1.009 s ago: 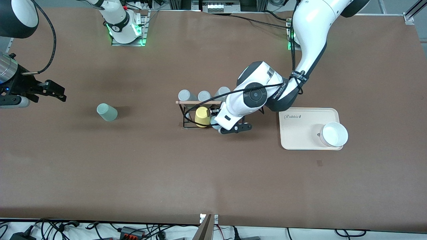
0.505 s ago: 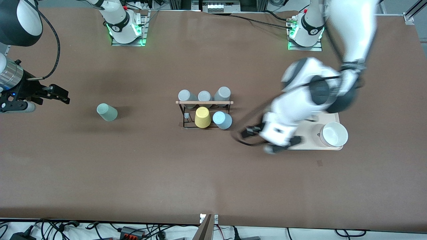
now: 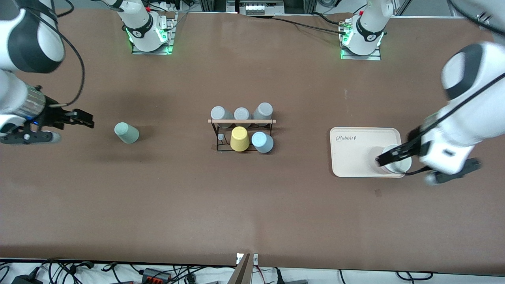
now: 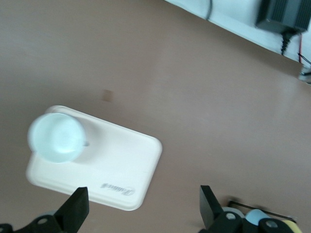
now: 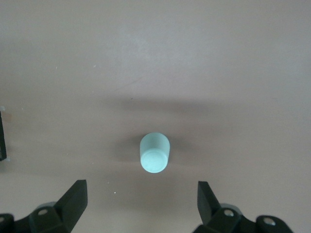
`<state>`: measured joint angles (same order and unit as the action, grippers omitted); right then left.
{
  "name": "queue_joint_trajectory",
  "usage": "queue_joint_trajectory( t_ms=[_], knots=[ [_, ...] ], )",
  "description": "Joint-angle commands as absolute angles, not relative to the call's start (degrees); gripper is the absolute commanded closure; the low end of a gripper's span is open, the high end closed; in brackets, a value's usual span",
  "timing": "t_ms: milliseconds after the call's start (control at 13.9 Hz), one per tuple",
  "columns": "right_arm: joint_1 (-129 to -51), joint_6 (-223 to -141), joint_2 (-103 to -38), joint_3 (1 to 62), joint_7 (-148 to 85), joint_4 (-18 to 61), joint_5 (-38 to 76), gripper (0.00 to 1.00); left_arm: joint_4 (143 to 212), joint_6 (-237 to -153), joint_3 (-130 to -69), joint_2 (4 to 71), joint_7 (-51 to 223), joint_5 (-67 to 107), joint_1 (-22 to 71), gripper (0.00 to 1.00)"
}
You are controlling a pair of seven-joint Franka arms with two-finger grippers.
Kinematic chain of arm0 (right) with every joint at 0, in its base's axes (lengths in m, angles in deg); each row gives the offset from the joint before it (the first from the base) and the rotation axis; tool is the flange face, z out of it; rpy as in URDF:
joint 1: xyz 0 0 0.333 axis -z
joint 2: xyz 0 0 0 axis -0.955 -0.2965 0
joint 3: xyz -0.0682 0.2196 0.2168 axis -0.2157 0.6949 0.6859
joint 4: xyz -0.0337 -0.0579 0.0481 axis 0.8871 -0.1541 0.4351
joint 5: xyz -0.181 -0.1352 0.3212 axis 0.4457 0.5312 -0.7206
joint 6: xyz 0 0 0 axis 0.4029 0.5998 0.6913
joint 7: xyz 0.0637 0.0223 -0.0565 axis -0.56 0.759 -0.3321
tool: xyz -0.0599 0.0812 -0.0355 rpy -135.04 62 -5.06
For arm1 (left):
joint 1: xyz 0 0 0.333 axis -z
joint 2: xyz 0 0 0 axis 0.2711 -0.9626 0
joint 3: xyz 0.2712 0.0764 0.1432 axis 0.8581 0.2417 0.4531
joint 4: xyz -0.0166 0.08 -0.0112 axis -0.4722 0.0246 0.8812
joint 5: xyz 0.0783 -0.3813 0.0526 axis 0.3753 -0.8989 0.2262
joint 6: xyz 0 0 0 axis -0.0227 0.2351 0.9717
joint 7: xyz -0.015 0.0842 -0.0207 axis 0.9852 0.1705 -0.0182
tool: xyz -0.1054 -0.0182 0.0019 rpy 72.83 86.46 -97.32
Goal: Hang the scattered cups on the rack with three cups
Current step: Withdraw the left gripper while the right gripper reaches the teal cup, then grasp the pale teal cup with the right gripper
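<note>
The blue cup [image 3: 263, 142] hangs on the rack [image 3: 241, 134]; the mint cup [image 3: 126, 132] lies toward the right arm's end of the desk. The left end effector [image 3: 388, 158], spread, hangs over the tray [image 3: 355, 152]; the right end effector [image 3: 85, 119], spread, is beside the mint cup.

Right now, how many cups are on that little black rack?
5. Three grey cups sit in a row along the rack's wooden rod. Nearer the front camera are the yellow cup and the light blue cup. None seems hidden.

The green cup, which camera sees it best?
The right wrist view: the green cup sits alone mid-picture between the open right gripper's fingers. The front view shows it small; the left wrist view misses it.
</note>
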<state>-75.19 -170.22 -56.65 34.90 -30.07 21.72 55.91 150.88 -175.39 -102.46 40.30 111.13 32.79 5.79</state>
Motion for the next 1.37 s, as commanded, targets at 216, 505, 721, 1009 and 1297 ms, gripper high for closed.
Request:
queue_joint_trajectory(
  t_ms=[216,505,721,1009,1297],
  knots=[
    [-76.01,-176.19,-63.21,34.35,-30.32,24.29,57.04,0.00,154.84,-169.77,-102.90,44.77,91.29,34.05,0.61,0.00],
    [-73.63,-183.82,-62.86,34.26,-30.15,34.20,58.36,0.00,167.29,-172.47,-103.07,53.27,91.27,33.97,0.00,0.00],
    [-73.63,-190.50,-63.21,34.26,-30.06,39.83,58.27,0.00,177.06,-180.89,-103.16,59.79,91.63,33.79,-0.88,0.00],
    [-74.16,-195.79,-64.70,34.52,-27.16,43.28,57.65,0.00,175.08,-182.51,-103.07,58.58,90.92,33.53,-1.76,0.00],
    [-74.07,-198.51,-65.85,34.61,-26.98,45.91,57.56,0.00,175.51,-181.81,-103.42,59.01,90.84,33.62,-1.85,0.00]
  ],
)
